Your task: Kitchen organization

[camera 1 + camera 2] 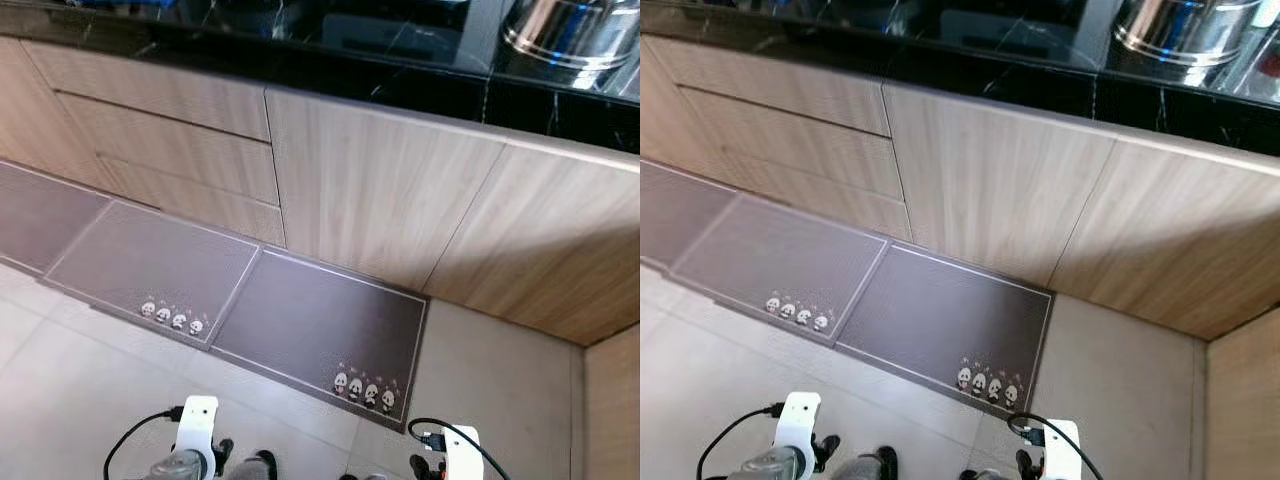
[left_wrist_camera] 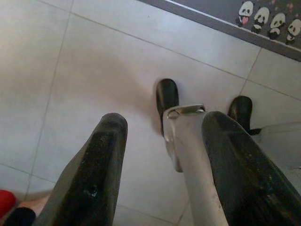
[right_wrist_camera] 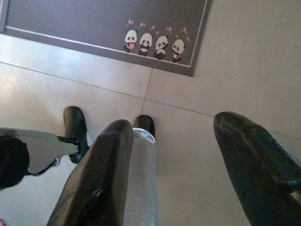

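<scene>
Black countertop (image 1: 330,55), wood cabinets (image 1: 380,190), panda mats (image 1: 330,325), tiled floor (image 1: 60,400)

Both head views look steeply down from standing height at the wooden cabinet fronts (image 1: 380,180), the black countertop (image 1: 330,55) along the top edge and the grey panda mats (image 1: 330,330) on the tiled floor (image 1: 60,400). Each wrist camera points down along its open black fingers (image 2: 94,179) at the tiles; both take in the nearer mat's panda corner (image 3: 153,44), as do the head views.
</scene>
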Tool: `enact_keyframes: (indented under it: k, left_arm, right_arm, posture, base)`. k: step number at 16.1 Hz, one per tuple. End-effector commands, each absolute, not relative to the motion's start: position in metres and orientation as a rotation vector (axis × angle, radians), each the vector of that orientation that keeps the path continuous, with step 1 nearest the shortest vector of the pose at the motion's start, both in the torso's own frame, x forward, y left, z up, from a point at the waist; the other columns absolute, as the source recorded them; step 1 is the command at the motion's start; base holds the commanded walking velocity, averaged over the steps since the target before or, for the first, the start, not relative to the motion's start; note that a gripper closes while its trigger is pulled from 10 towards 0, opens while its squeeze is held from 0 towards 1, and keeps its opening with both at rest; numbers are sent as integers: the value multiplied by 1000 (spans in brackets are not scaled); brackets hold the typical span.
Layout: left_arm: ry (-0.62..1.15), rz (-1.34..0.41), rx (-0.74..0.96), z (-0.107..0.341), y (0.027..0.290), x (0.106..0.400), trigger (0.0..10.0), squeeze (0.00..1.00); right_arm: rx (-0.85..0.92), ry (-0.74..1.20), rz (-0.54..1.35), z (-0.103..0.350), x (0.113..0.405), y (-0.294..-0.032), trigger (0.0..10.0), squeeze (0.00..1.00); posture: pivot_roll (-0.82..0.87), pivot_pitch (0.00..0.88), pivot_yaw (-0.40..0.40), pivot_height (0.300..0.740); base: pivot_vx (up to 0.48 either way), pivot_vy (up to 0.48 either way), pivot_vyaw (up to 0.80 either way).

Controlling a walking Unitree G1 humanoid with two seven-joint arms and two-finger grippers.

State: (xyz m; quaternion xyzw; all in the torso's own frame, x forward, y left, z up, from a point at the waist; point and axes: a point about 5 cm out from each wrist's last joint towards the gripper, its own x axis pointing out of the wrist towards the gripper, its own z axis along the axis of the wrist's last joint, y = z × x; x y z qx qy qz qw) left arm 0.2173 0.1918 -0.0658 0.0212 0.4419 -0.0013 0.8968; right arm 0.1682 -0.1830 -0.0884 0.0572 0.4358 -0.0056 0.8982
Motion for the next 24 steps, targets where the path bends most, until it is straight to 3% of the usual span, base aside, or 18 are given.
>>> enact_keyframes:
  k: [1,5,9,15,24]
  left_arm:
    - [956,17,36,-71,195,208,10000,0]
    - [961,11,28,-72,195,207,10000,0]
    - [973,-2,123,-71,199,207,10000,0]
    - [956,36,131,-67,207,212,10000,0]
    - [882,27,83,-55,191,237,10000,0]
  right_arm:
    - [138,925,-28,-92,160,-182,10000,0]
    - [142,926,-33,-92,160,-183,10000,0]
    - [129,925,-32,-92,161,-184,10000,0]
    - [143,898,-54,-87,173,-183,10000,0]
    - [133,806,-71,-65,215,-189,10000,0]
  posture:
    - [50,187,-3,740]
    - [52,177,-5,740]
    - [86,131,16,740]
    - [96,5,45,740]
    - [85,0,-9,740]
  base:
    - [0,0,0]
    - [0,0,0]
    - [0,0,0]
    - [0,0,0]
    - [0,0,0]
